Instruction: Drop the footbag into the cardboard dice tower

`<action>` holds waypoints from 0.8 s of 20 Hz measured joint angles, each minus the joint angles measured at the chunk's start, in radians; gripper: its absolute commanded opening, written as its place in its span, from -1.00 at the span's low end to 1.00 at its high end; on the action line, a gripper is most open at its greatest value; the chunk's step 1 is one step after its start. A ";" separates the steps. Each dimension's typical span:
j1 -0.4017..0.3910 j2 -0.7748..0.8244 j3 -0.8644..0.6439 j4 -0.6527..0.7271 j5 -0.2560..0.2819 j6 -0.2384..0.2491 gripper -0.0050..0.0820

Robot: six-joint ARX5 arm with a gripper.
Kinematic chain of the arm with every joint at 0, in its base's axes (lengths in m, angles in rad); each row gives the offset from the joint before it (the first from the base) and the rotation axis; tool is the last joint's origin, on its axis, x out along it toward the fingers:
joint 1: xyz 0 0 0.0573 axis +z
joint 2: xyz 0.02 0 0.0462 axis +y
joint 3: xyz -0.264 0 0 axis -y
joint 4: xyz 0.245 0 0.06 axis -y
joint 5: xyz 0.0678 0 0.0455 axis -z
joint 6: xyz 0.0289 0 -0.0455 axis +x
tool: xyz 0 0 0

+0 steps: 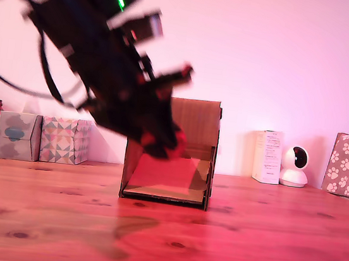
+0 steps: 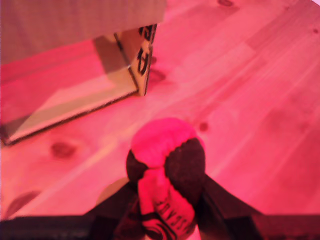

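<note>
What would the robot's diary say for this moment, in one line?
gripper: shut on footbag | position: raised off table, in front of cardboard dice tower | drop: not yet done

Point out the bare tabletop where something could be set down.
Broad bare wooden table lies in front of the cardboard dice tower, and between the tower and the white carton. The back edge is crowded: tissue boxes, carton, camera. The gripper holds the footbag.

Knotty wooden table holds the cardboard dice tower mid-table, two patterned tissue boxes at the exterior view's left, white carton and camera right.
</note>
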 measured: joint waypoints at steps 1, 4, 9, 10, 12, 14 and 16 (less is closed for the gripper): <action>0.000 -0.039 0.000 -0.006 0.000 0.000 -0.43; 0.002 -0.167 0.000 0.003 -0.008 0.001 -0.43; 0.025 -0.224 0.001 0.171 -0.023 0.064 -0.43; 0.034 -0.217 0.001 0.217 -0.022 0.078 -0.43; 0.056 -0.208 0.006 0.253 -0.022 0.082 -0.43; 0.082 -0.168 0.060 0.222 -0.006 0.083 -0.43; 0.111 -0.101 0.182 0.142 0.024 0.091 -0.43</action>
